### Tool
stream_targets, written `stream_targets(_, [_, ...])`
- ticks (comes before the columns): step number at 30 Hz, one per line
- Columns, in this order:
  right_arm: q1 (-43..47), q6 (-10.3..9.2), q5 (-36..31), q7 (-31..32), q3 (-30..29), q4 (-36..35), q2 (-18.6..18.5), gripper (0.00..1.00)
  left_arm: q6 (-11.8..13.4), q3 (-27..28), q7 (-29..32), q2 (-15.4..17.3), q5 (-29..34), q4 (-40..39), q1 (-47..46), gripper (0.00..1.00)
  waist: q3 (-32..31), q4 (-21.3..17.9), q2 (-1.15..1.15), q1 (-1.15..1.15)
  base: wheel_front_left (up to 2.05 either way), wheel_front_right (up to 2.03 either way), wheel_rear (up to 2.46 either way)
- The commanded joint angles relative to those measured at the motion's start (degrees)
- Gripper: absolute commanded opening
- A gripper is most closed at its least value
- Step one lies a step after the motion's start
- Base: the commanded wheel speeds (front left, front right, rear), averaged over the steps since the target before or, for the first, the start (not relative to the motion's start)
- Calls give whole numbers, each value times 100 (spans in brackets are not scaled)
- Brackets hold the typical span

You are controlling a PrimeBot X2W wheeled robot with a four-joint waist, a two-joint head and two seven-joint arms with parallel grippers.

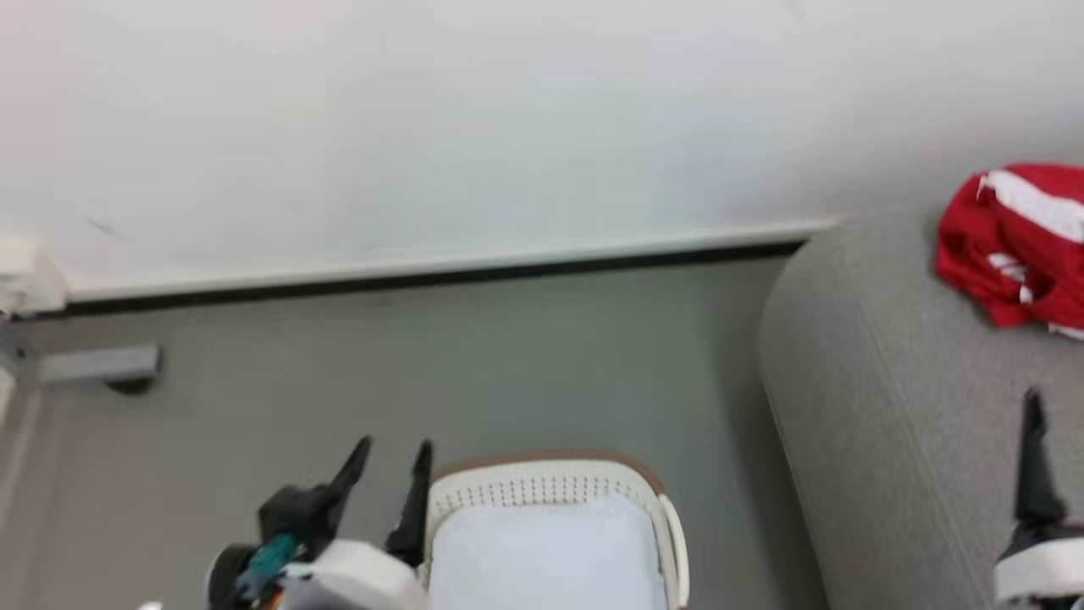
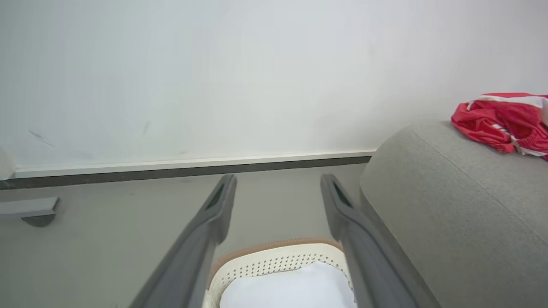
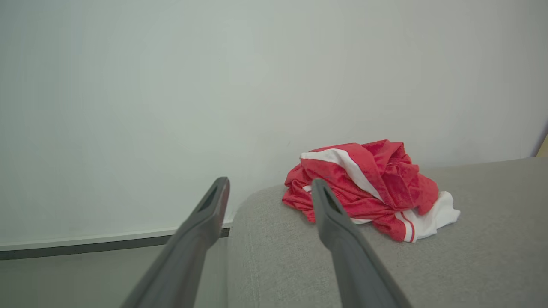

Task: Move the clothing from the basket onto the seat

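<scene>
Head view: found the clothing (image 1: 1016, 246) heaped on the seat (image 1: 889, 407) at 3 o'clock, close to the rounded end and near the wall (image 1: 508, 127). Cannot tell one garment from two in that heap. Spotted the basket (image 1: 550, 485) at 6 o'clock on the floor (image 1: 423, 373), just beside the seat, holding a pale flat cloth (image 1: 542, 551). No red seen in the visible part; near half cut off by the frame.

Left jaws: spread wide, pinching nothing, at 7 o'clock, just beside the basket's rim. Right jaws: spread wide too in the right wrist view, nothing between, over the seat with the heap at 3 o'clock past one finger. Apart from it, going by the head view.

Judged step in hand: retreat from the drop, then check for a second piece. To do well: draw the right jaws straight back and up, kept spread, to avoid snagging loose fabric or dragging it toward the edge. Look down into the basket before calling it done. Leave the pale cloth alone.

Edges and room: heap near the seat's padded end, with a drop to the floor on the 9 o'clock side. Set any further piece deeper in, toward 3 o'clock. Plenty of bare floor from 10 to 12 o'clock, up to the skirting board (image 1: 423, 264). Small grey fitting (image 1: 93, 364) at 9 o'clock, well apart. Narrow gap between basket and seat: mind the swing there.
</scene>
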Motion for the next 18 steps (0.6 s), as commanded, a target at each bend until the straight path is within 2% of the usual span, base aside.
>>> stream_targets(1, [174,-15,-47,-18,40,-51,53,100,37,90,-9,46,28,-67,188,100,-543,300,0,3,0,0,0])
stream_targets(5, [674,-16,-201,-27,318,-146,315,100,149,527,-8,48,234,-223,790,100,-714,408,0,3,0,0,0])
stream_targets(9, [1022,-16,-292,-31,345,-113,522,100,125,947,-9,-42,498,-386,1227,100,-840,491,0,3,0,0,0])
stream_targets(18, [1405,-16,-392,-34,256,-16,745,100,-253,1519,-10,-415,975,-392,1736,100,-1001,542,0,3,0,0,0])
